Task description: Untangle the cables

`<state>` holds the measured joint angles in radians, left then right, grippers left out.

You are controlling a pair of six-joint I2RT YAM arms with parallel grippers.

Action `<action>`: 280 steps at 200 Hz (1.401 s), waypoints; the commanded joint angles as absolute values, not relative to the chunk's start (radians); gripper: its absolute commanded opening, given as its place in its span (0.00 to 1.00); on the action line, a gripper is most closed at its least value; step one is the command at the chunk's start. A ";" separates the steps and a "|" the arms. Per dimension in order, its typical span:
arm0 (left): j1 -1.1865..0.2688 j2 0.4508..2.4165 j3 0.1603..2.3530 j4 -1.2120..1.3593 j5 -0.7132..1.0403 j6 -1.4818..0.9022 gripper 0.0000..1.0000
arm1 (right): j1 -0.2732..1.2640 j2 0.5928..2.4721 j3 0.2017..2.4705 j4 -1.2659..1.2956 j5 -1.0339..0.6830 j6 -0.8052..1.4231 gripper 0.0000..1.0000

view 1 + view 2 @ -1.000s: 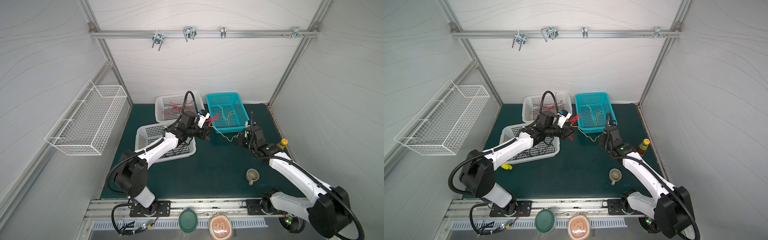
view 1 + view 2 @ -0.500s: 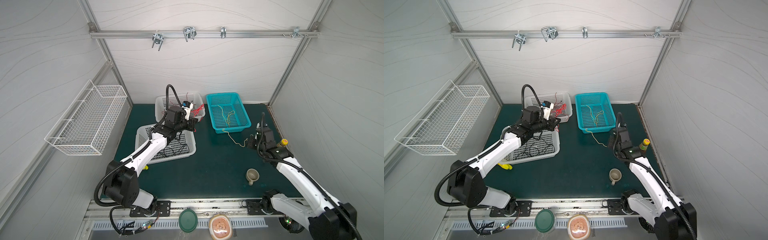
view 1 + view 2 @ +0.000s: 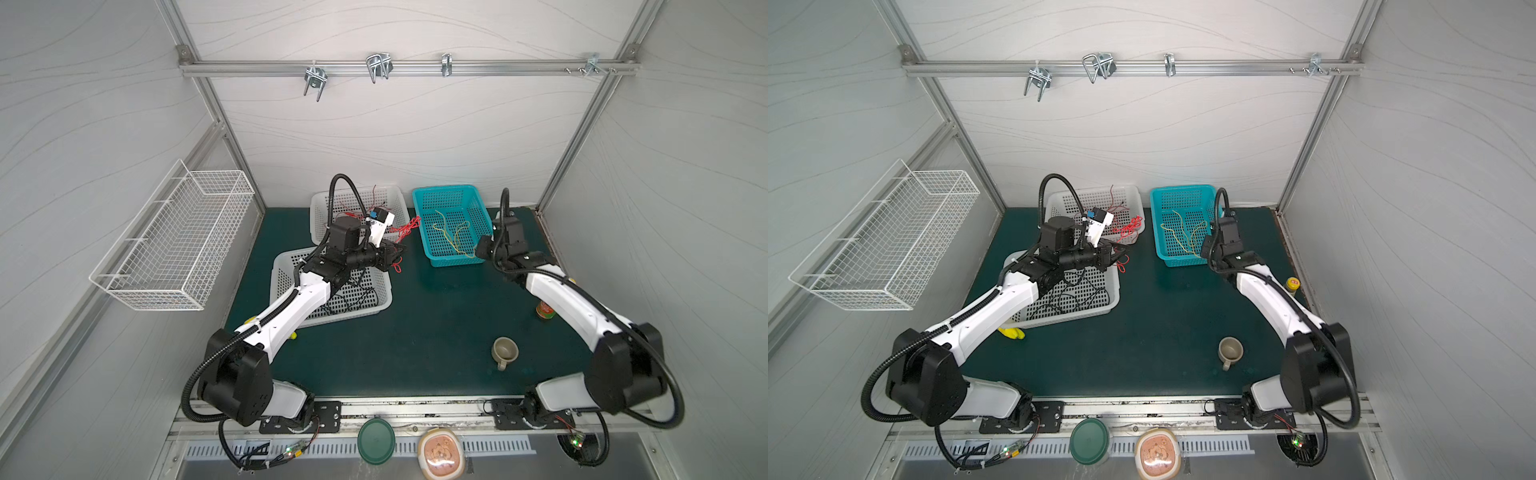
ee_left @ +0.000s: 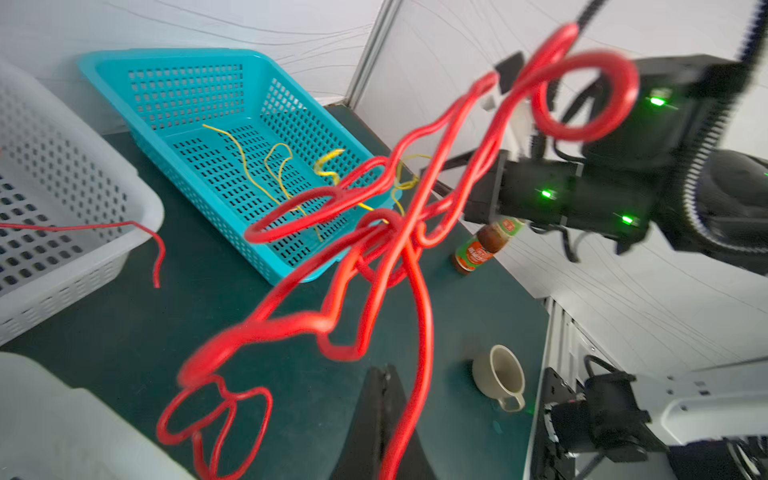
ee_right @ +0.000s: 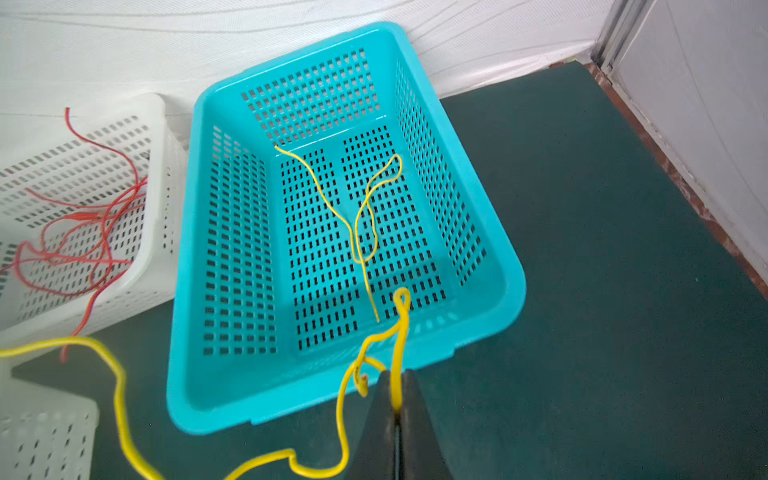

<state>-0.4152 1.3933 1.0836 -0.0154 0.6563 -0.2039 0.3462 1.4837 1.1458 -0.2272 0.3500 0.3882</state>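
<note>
A tangle of red cables (image 4: 374,249) hangs from my left gripper (image 4: 384,374), which is shut on one strand. In both top views that gripper (image 3: 399,253) (image 3: 1115,255) sits between the two white baskets, with a red bundle (image 3: 409,226) draped over the back one's corner. My right gripper (image 5: 397,386) is shut on a yellow cable (image 5: 397,332) at the near edge of the teal basket (image 5: 187,291). The yellow cable hangs in loops by the rim. Another yellow cable (image 5: 361,216) lies inside. In a top view the right gripper (image 3: 482,249) is at the basket's near right corner.
The back white basket (image 3: 320,208) holds more red cable. The front white basket (image 3: 286,291) holds black cables (image 3: 353,297) under the left arm. A mug (image 3: 505,351) and a sauce bottle (image 3: 545,309) stand on the green mat at the right. A wire basket (image 3: 174,241) hangs on the left wall.
The left gripper swung left with the red tangle, then came partly back. The right gripper drew off right with the yellow cable, then moved to the teal basket's corner. Red and yellow now hang apart.
</note>
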 commanded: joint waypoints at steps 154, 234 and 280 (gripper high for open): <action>-0.419 1.413 1.114 -0.029 0.572 -0.148 0.00 | 0.341 1.915 1.433 -0.243 0.206 0.345 0.35; -0.419 1.455 1.166 -0.087 0.490 -0.118 0.00 | 0.427 1.664 1.326 -0.265 0.164 0.249 0.99; -0.416 1.509 1.284 -0.196 0.283 -0.033 0.00 | 0.470 1.479 1.192 -0.288 0.172 0.272 0.99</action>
